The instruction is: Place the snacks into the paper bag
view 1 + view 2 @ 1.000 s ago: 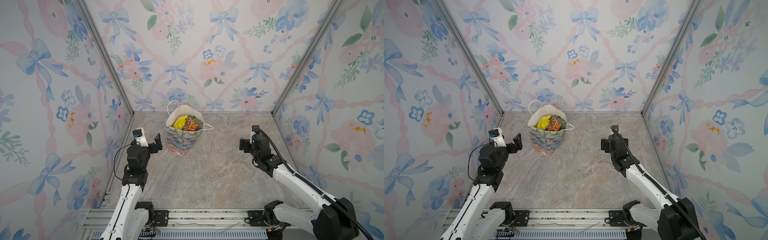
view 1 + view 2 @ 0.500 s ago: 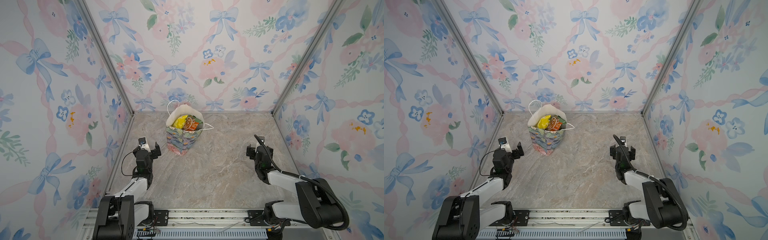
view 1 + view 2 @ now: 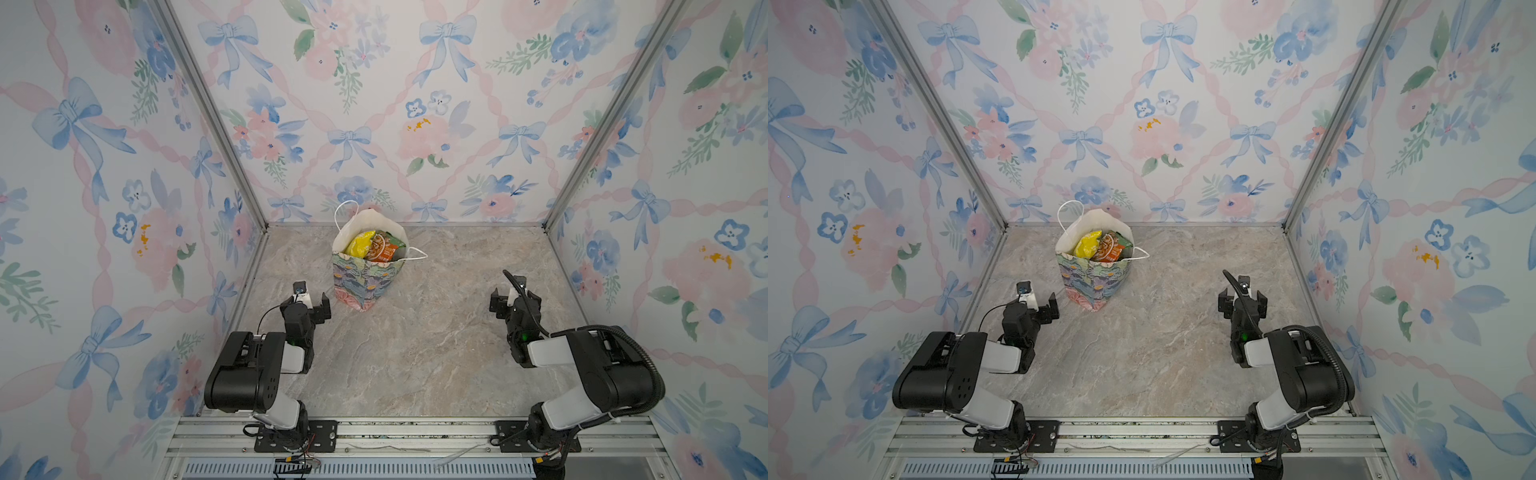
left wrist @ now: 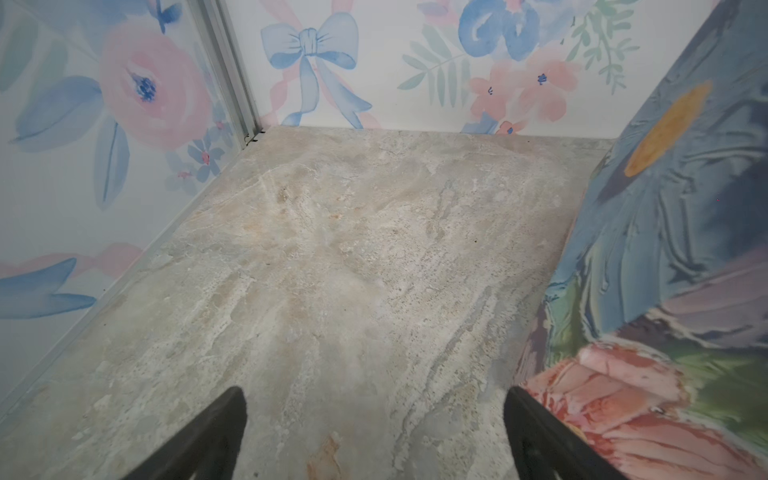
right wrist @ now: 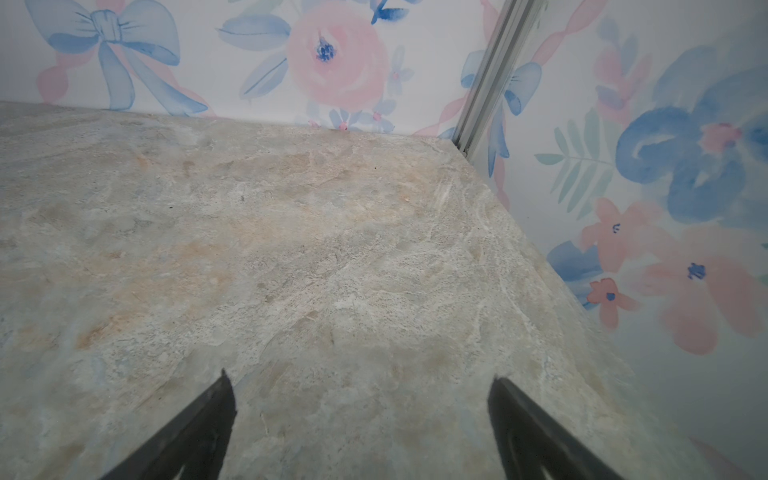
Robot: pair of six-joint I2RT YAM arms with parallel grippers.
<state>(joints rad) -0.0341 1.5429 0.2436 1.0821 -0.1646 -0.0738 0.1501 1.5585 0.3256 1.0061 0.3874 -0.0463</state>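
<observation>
Apparently I was all but done: the snacks (image 3: 371, 246) sat inside the floral paper bag (image 3: 360, 283), upright toward the back of the tabletop (image 3: 415, 357), and I saw no packet loose anywhere. The left fingers (image 3: 326, 304), just beside the bag, and the right fingers (image 3: 495, 302), well apart from it, both stood wide and empty.

No readable text anywhere, print on the snacks (image 3: 362, 247) in the paper bag (image 3: 360, 284) too small
</observation>
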